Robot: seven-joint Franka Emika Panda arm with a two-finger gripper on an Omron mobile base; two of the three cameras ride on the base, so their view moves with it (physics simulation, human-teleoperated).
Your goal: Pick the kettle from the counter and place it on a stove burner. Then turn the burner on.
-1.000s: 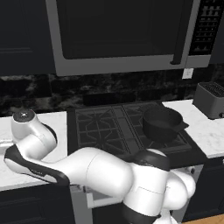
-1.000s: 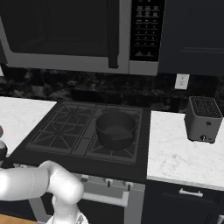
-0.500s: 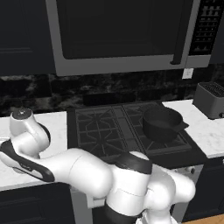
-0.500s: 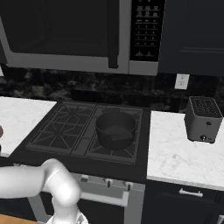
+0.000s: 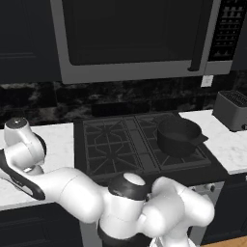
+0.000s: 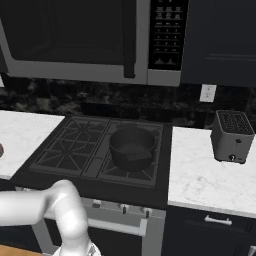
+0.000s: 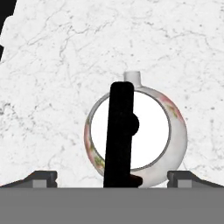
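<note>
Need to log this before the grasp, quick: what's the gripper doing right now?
Gripper: open, fingertips spread wide either side of the kettle on the counter, holding nothing.

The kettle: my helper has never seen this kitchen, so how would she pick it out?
Look on the white marble counter. The kettle stands alone there, small, round and pale, directly under the hand. Its black arched handle marks it out from the larger black pot on the cooktop.
</note>
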